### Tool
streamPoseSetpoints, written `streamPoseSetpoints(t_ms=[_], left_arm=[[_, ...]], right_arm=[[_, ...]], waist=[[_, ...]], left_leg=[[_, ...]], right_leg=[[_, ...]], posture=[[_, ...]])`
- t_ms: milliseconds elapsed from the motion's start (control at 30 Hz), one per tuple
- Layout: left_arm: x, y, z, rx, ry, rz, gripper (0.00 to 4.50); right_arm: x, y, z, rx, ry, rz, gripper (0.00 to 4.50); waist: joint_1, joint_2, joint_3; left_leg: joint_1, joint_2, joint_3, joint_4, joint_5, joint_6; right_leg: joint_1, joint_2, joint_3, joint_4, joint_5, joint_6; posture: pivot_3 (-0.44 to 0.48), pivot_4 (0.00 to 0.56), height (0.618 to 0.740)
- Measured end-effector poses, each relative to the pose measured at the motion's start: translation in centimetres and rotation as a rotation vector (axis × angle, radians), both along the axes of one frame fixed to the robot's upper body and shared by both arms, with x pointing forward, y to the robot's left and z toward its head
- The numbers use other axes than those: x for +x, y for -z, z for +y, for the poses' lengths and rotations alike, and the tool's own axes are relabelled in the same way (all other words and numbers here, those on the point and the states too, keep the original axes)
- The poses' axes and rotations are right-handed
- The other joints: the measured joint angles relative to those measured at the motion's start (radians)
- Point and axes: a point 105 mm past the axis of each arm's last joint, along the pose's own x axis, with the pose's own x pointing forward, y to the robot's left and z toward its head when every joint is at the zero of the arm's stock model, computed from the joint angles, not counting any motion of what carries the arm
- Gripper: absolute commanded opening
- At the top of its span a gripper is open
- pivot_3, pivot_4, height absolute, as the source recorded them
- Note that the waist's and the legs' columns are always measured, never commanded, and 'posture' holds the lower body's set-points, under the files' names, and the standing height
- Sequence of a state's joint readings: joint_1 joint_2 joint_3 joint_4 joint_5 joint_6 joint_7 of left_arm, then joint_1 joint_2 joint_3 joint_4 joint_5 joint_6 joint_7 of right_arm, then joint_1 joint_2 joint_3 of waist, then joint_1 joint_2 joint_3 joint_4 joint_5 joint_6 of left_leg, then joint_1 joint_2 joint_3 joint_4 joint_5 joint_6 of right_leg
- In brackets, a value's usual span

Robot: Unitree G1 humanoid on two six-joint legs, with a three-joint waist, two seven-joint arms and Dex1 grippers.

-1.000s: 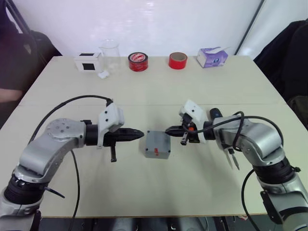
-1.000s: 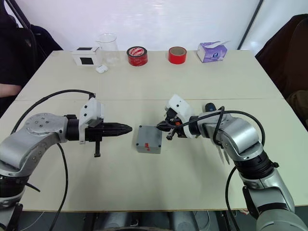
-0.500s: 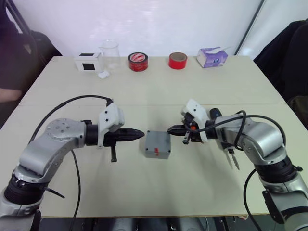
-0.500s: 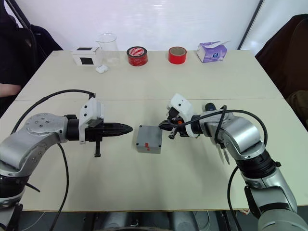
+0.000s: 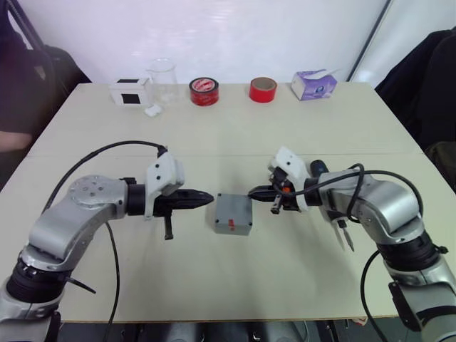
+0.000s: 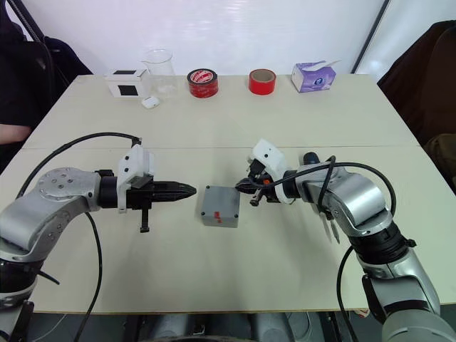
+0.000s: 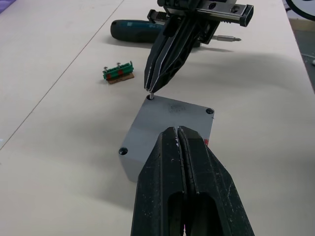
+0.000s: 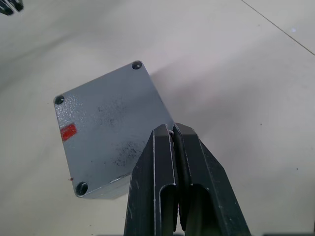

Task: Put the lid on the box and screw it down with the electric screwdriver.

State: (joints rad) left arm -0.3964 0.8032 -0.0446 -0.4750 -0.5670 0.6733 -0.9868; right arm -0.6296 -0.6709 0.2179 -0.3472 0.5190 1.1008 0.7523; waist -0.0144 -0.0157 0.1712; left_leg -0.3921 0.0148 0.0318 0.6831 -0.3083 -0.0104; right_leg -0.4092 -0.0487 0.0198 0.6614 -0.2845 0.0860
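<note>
Where claws meet: one box (image 5: 234, 214).

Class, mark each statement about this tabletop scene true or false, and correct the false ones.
1. The lid is already on the box. True.
2. The left gripper is open wide. False: it is shut and holds nothing.
3. The electric screwdriver lies on the table. True.
4. The right gripper holds the electric screwdriver. False: its tips are shut at a corner of the lid.
5. Two red tape rolls stand at the table's far side. True.
</note>
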Motion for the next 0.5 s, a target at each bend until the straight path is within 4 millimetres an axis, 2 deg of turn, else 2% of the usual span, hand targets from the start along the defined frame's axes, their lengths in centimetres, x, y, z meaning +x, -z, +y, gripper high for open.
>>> streamPoseSetpoints(t_ms=[500], left_arm=[[0.06, 0.0, -0.01, -0.001, -0.006, -0.002, 0.0]], right_arm=[[0.3, 0.61, 0.03, -0.031, -0.004, -0.016, 0.03]], waist=[[0.0, 0.0, 0.0]], left_leg=[[0.0, 0.0, 0.0, 0.0, 0.0, 0.0]], right_leg=[[0.0, 0.0, 0.0, 0.0, 0.0, 0.0]], posture=[[0.0, 0.15, 0.74]])
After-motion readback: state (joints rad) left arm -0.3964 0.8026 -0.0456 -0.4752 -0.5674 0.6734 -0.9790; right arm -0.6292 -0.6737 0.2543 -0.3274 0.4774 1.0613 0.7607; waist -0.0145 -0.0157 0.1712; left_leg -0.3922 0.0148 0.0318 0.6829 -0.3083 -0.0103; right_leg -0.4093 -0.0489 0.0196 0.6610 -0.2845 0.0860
